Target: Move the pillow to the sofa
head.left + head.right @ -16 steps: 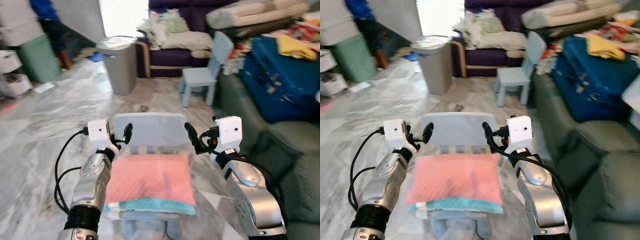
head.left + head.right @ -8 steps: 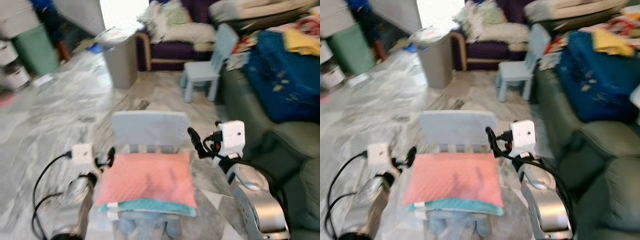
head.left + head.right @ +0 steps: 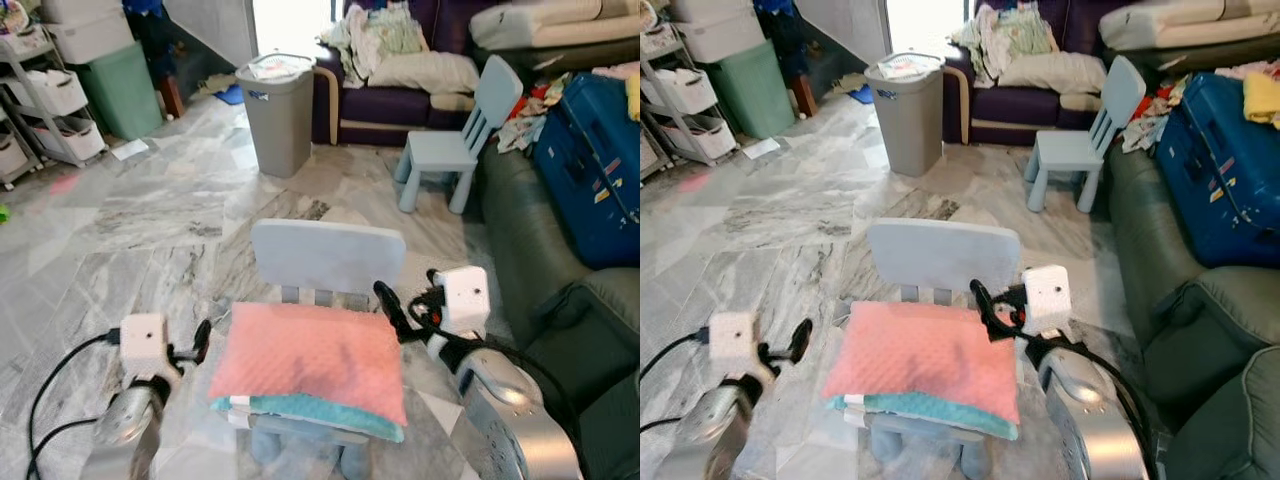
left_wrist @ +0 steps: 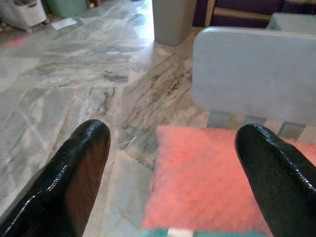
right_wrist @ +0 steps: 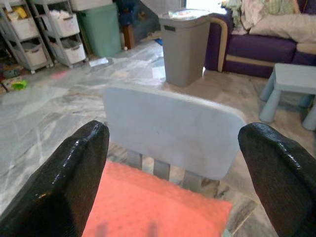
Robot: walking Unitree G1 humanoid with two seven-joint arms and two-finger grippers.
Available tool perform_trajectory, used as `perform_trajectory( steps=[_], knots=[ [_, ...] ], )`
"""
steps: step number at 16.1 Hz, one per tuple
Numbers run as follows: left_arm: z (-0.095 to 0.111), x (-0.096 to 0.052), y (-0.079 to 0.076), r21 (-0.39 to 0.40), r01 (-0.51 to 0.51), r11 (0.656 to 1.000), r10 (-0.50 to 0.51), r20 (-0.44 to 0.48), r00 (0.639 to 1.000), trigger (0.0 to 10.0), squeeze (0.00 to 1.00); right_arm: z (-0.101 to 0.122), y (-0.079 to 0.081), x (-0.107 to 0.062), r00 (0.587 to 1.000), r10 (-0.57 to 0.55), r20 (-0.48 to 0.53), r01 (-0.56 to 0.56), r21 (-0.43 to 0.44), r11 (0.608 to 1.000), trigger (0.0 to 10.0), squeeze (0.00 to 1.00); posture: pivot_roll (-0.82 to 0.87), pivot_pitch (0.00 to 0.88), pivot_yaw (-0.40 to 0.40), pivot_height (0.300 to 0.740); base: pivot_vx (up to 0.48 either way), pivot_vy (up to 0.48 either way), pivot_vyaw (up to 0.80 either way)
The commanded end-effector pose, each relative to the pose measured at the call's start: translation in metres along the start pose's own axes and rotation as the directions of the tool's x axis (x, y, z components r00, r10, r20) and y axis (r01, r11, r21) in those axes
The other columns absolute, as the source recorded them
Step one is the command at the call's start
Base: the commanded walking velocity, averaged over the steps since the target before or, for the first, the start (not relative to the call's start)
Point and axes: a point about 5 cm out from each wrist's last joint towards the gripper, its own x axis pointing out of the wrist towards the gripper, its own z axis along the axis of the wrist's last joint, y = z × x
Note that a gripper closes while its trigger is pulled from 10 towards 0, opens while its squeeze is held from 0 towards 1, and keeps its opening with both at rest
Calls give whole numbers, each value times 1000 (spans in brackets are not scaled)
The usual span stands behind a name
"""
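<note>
Pink pillow (image 3: pixel 308 358) with a teal edge lying on the seat of a small pale-blue chair (image 3: pixel 327 254), hiding that seat, while the left gripper (image 4: pixel 173 173) and right gripper (image 5: pixel 173 168) are flanking it, fingers spread wide, and the green sofa (image 3: pixel 1200 330) is sitting to the right, its near end cut off; no legible writing.

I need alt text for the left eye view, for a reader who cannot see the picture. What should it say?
A pink pillow lies on the seat of a small grey chair, with the robot's open left hand and right hand on either side, not touching it. Beyond stand a grey bin, a pale blue child's chair and a purple sofa.
</note>
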Motion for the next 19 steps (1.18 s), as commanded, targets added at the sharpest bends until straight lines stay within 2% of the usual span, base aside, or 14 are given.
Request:
perform_trajectory(
  steps=[1, 9, 12, 15, 19],
  knots=[
    [3, -2, 0, 17, 10, 1000, -10, 0, 1000, 10000, 0, 4, 2, -2, 1000, 16, 8, -16, 5, 1000, 10000, 0, -92, 28, 13, 740, 0, 0, 0],
    [6, -6, -4, 17, 19, 1000, -18, -10, 1000, 10000, 0, 1, 7, -6, 999, 50, -14, -50, 21, 999, 10000, 0, -97, 43, 15, 740, 0, 0, 0],
    [5, -8, -4, 16, 17, 1000, -17, -16, 1000, 10000, 0, -11, 15, -16, 987, 127, -94, -125, 21, 992, 10000, 0, -105, 63, 9, 740, 0, 0, 0],
    [-2, -15, -7, 6, 26, 1000, -26, -44, 999, 10000, 0, -15, 9, -30, 988, 92, -122, -90, 28, 996, 10000, 0, -118, 91, -2, 740, 0, 0, 0],
    [-8, -24, -11, -3, 31, 1000, -31, -64, 997, 10000, 0, -17, 5, -36, 988, 77, -136, -74, 29, 997, 10000, 0, -106, 106, -13, 740, 0, 0, 0]
  ],
)
